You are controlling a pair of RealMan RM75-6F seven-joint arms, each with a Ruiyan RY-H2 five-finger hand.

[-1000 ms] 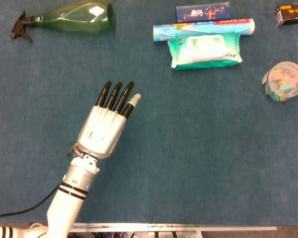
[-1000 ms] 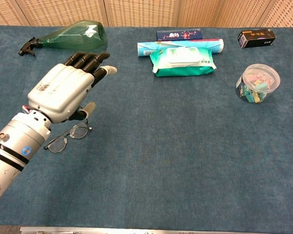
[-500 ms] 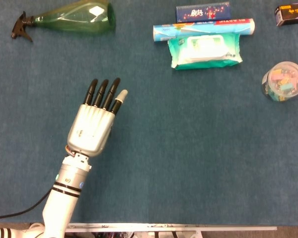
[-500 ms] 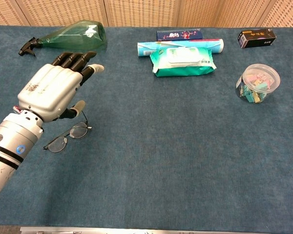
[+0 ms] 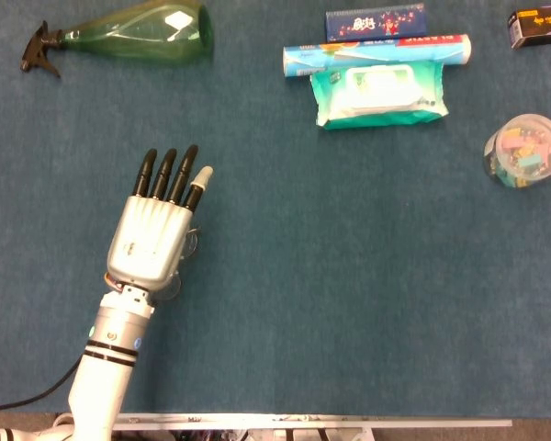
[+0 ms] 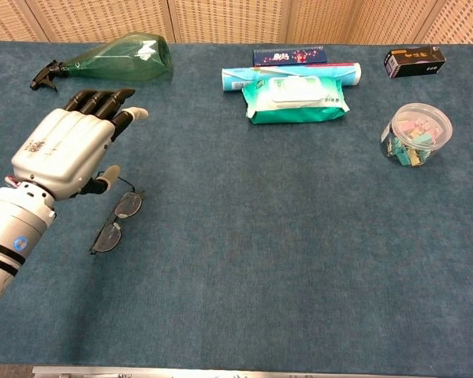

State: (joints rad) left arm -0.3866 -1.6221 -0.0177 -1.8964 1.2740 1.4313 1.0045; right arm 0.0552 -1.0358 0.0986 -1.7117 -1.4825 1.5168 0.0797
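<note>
Left hand [image 6: 63,153], silver-backed with black fingers [image 5: 165,175], hovers palm-down over the near left part of the blue-carpeted worktop [image 6: 260,236]; fingers extended and close together, thumb out to the side, holding nothing; right hand not visible in either view.

Thin-rimmed metal spectacles [image 6: 117,220] lie on the worktop just beside and partly under the left hand, by the thumb; whether the thumb touches them cannot be told; in the head view only a lens edge [image 5: 192,243] shows past the hand.

Green plastic spray bottle with black trigger [image 6: 114,57] lies on its side at the far left, well apart from the hand; teal pack of wet wipes [image 6: 296,98] at far centre, touching a long blue-and-white roll pack [image 6: 236,78] behind it; dark blue flat box [image 6: 290,55] behind that; clear round tub of coloured clips [image 6: 415,134] at right; small black box [image 6: 414,60] at far right.
</note>
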